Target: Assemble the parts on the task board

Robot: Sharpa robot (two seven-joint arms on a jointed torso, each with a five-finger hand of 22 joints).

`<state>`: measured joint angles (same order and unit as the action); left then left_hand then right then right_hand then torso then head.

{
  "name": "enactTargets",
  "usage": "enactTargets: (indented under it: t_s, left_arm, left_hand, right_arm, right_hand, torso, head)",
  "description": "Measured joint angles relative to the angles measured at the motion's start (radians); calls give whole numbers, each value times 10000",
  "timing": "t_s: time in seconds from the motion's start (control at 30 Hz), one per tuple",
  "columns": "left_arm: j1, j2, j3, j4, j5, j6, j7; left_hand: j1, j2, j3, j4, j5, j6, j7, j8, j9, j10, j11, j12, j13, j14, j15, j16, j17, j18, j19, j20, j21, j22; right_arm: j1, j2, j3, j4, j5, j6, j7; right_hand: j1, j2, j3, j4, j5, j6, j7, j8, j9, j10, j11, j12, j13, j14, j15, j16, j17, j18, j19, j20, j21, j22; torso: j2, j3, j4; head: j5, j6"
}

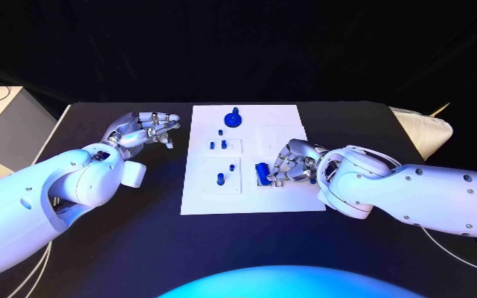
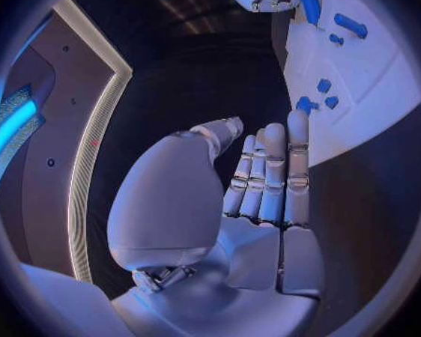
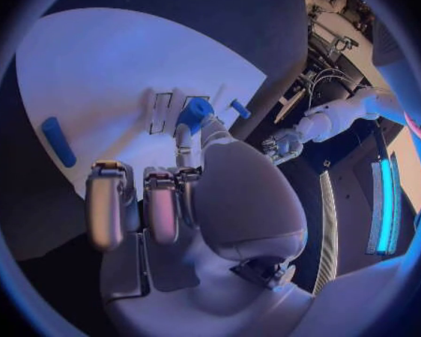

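The white task board lies in the middle of the black table. A round blue part stands at its far edge, and several small blue pegs stand lower down its left half. My right hand rests over the board's right side, beside a long blue part. In the right wrist view, my right hand pinches a short blue cylinder between thumb and fingertip, just over the board. A blue bar lies apart from it. My left hand hovers off the board's left edge, fingers extended, holding nothing.
A pale grey box stands off the table's left edge. At the table's far right corner sits a white padded object. Bare black table stretches in front of the board.
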<state>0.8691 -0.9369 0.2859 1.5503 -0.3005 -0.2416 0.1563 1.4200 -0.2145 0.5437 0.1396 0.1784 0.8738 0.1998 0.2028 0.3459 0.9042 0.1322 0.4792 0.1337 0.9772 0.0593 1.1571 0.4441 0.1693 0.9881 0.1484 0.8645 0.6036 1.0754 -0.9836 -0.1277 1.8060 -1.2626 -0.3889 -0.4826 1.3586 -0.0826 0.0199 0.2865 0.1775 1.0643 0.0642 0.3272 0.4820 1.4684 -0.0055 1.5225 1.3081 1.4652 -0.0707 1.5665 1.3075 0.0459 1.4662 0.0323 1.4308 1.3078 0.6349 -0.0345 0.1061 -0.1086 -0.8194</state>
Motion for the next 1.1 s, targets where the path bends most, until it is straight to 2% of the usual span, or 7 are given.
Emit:
enactTargets:
  t_s: [0.03,0.1,0.33,0.63,0.77,0.93,1.1]
  left_arm:
    - [0,0,0,0,0,0,-1]
    - [-1,0,0,0,0,0,-3]
    - [-3,2,4,-3,0,0,-10]
    - [-4,3,1,-3,0,0,-14]
    - [-4,1,1,0,0,0,-15]
    - [-5,-3,-3,0,0,-1,-18]
    - [-5,-3,0,-1,0,-1,-20]
  left_hand:
    - [0,0,0,0,0,0,0,0,0,0,0,0,0,0,0,0,0,0,0,0,0,0]
    - [0,0,0,0,0,0,0,0,0,0,0,0,0,0,0,0,0,0,0,0,0,0]
    - [0,0,0,0,0,0,0,0,0,0,0,0,1,0,0,0,0,1,0,0,0,0]
    - [0,0,0,0,0,0,0,0,-1,0,0,0,1,0,0,0,0,-1,0,0,0,1]
    - [0,0,0,0,0,0,0,0,-1,1,0,0,1,0,0,0,0,0,0,0,0,1]
    - [40,40,0,0,0,0,0,0,9,0,1,0,1,0,0,0,0,0,0,0,0,1]
    - [40,40,0,0,0,0,0,0,9,1,1,-1,2,0,0,0,0,0,0,0,0,1]
  right_arm:
    - [0,23,0,-13,-1,1,6]
    - [0,79,0,-39,-5,3,22]
    - [-4,261,0,-183,-14,-3,33]
    - [-29,482,0,-466,-46,-3,-11]
    - [-57,517,-2,-544,-70,55,-40]
    - [-81,566,11,-577,-144,148,-72]
    - [-102,623,31,-588,-374,132,-118]
  right_hand:
    - [103,40,162,9,-238,0,0,0,-21,0,0,0,2,0,0,0,0,0,0,0,0,0]
    - [221,21,314,10,-398,0,0,-6,-40,-20,-19,0,2,0,0,0,0,0,0,0,0,0]
    - [528,143,783,-19,-465,34,-33,-45,-81,-35,-35,49,5,31,-31,0,0,0,0,1,36,-1]
    - [545,146,821,-2,-464,35,-33,-45,-81,-36,-34,49,5,31,-30,0,0,0,0,1,76,-2]
    - [655,27,842,-23,-525,35,-33,-45,-95,-36,-34,49,4,31,-30,0,0,0,0,1,76,-3]
    - [708,-231,952,-79,-579,66,-64,-45,-105,-35,-34,48,2,31,-30,0,0,0,0,1,76,-3]
    - [733,-257,1020,-92,-593,66,-64,-44,-105,-36,-34,48,1,30,-30,0,0,0,0,2,76,-4]
  torso:
    - [0,-1,0]
    - [0,-1,0]
    - [4,-1,0]
    - [3,-1,0]
    - [1,2,-2]
    - [1,4,-6]
    - [1,10,-11]
  head:
    - [2,0]
    - [8,-1]
    - [19,-23]
    - [18,-41]
    - [17,-52]
    - [17,-58]
    - [4,-53]
